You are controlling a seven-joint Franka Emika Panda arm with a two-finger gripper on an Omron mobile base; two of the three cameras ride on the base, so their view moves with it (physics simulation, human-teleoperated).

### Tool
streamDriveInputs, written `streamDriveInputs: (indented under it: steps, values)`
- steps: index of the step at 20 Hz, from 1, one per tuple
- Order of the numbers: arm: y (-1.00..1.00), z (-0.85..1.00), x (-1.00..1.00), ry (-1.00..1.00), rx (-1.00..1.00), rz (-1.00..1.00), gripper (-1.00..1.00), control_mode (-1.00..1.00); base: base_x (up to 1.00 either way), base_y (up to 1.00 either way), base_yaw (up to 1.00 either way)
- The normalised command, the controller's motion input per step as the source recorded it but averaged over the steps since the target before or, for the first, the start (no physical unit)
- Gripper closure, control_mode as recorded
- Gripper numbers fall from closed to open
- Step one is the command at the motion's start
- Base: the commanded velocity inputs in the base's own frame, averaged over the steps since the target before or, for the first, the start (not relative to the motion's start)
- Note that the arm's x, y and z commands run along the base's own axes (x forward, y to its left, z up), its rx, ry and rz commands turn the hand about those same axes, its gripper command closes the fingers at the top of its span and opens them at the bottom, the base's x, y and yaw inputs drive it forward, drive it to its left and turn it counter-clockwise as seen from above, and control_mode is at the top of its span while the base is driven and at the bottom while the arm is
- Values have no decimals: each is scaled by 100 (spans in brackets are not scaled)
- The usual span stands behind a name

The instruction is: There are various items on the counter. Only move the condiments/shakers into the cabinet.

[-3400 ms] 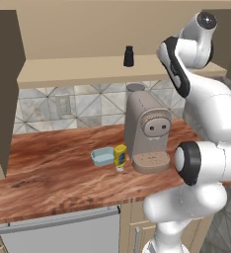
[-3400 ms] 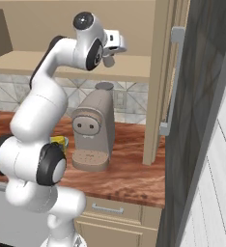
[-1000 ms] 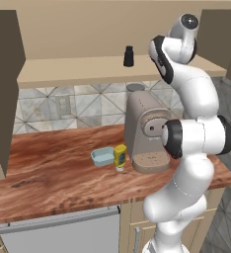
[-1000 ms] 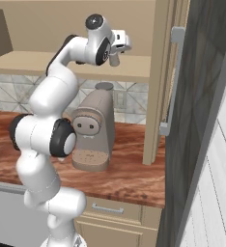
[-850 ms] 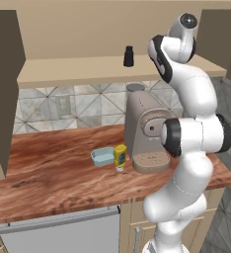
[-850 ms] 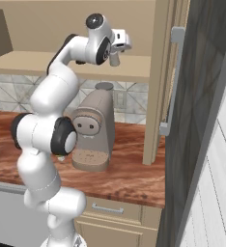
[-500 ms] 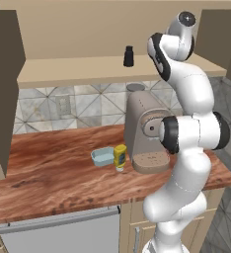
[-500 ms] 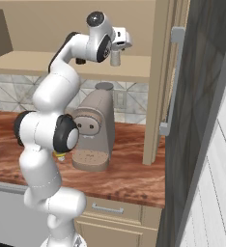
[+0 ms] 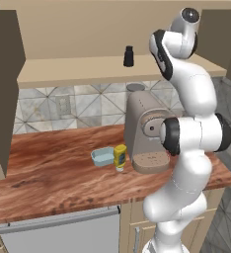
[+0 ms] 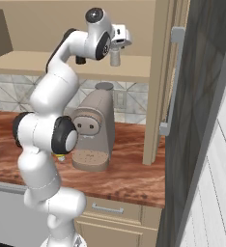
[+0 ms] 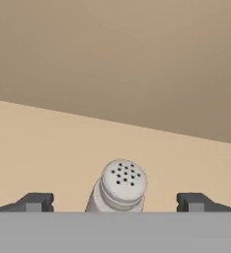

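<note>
Release looks complete: two-finger gripper jaws stand wide, small grey-white perforated-top shaker upright between them on tan wooden cabinet shelf; best withdrawn straight back, clear of its sides.

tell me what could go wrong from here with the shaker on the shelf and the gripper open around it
1. The grey-white shaker stands between the open gripper fingers; pulling back at an angle could clip and topple it.
2. It stands about midway back on the shelf board in the right base view, but a knock might still send it onto the coffee machine.
3. The yellow squeeze bottle touches the light-blue dish; grasping it next may nudge the dish.
</note>
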Motion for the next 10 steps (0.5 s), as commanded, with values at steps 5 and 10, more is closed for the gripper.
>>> streamDriveInputs:
  steps: [5,10]
  values:
    - [0,-2,-100,-25,0,-2,-100,-100,0,0,0]
    - [0,-36,-100,-23,0,-2,-100,-100,0,0,0]
